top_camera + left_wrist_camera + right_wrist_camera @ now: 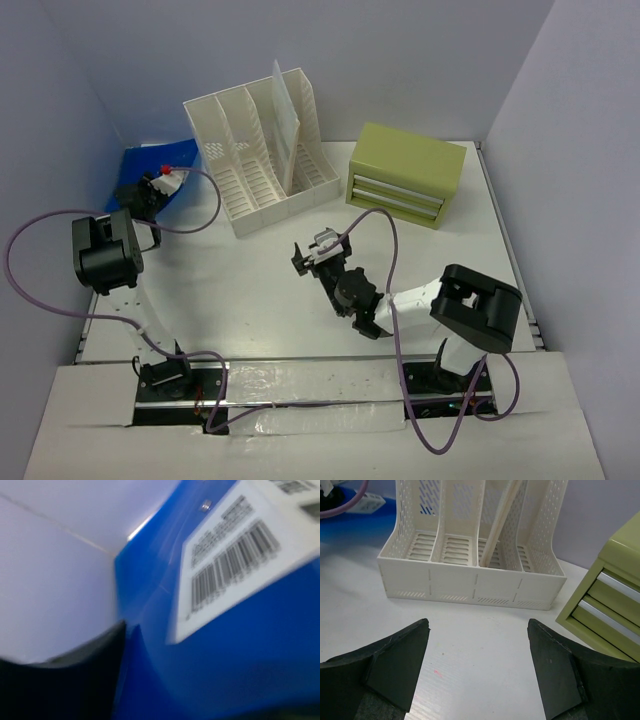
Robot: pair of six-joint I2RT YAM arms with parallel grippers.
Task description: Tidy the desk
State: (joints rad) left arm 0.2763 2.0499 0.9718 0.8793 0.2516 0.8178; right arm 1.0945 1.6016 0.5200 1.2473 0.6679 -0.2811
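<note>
Presently, at the far left corner, the left gripper [162, 184] is reaching onto a flat blue plastic folder [140, 163] that is lying close to the side wall. In the left wrist view this folder is filling most of the picture, with a white barcode label [235, 565] on it and one dark finger [65, 680] showing just beside its edge. The view is blurred and the second finger is not showing, so I cannot tell whether the jaws are gripping the folder or only touching it. I am judging that the step in hand is taking up this folder. To do it well, both fingers should be catching the free edge and not only pushing on top, because such smooth thin plastic is likely sliding toward the wall. Further right, the white slotted plastic file rack [250, 165] is standing upright with a thin cream sheet [287, 125] leaning inside one compartment; the left compartments are looking free, so the folder could be going there, upright. The large flat white desk [240, 290] is stretching under all of this, from the arm bases to the back wall. Over its middle the right gripper [478, 630] is hovering with fingers wide apart and nothing between them, facing the rack. At the far right, the olive-green drawer box [405, 170] is sitting near the rack with its drawers shut.
</note>
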